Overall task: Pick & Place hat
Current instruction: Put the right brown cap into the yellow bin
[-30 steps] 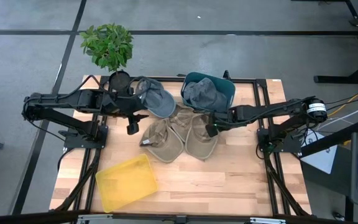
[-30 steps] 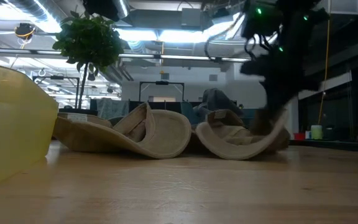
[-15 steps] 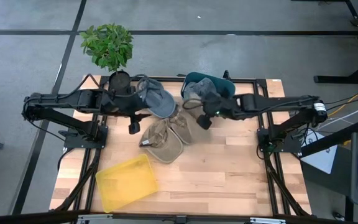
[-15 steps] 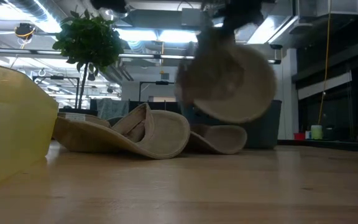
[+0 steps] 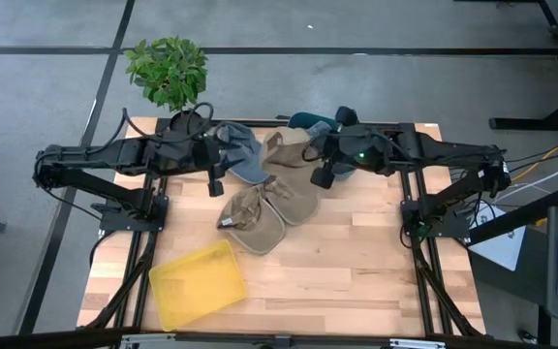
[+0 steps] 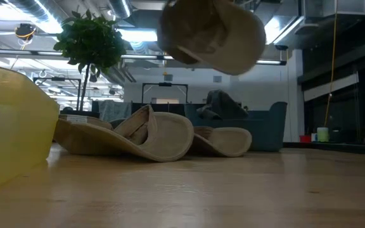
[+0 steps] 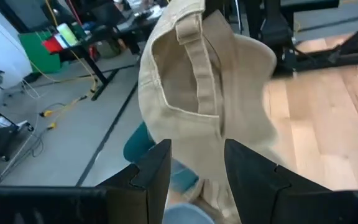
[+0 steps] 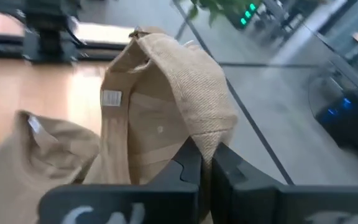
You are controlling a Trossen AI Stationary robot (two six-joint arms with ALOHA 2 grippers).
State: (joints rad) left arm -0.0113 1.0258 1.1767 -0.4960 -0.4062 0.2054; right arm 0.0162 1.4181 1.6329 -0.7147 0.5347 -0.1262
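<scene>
- A small white label (image 8: 111, 98) sits inside the lifted tan hat (image 8: 166, 118); its print is too small to read. Other writing shows on the right gripper.
- The right hand (image 5: 320, 177) is pinched shut on that tan hat, holding it in the air above the bench (image 5: 356, 271), toward 12 o'clock of the bench's middle in the high view.
- The left hand (image 5: 215, 186), at about 10 o'clock, has its fingers narrowly parted and grips nothing that I can see; a grey-blue hat (image 5: 245, 155) lies just beside it.
- Hats: three tan ones counted, one lifted and two (image 6: 151, 136) lying overlapped on the bench.
- The teal bin (image 5: 308, 120) is mostly hidden under the right arm.
- One yellow tray (image 5: 198, 283) at 7 o'clock; one potted plant (image 5: 169, 70).
</scene>
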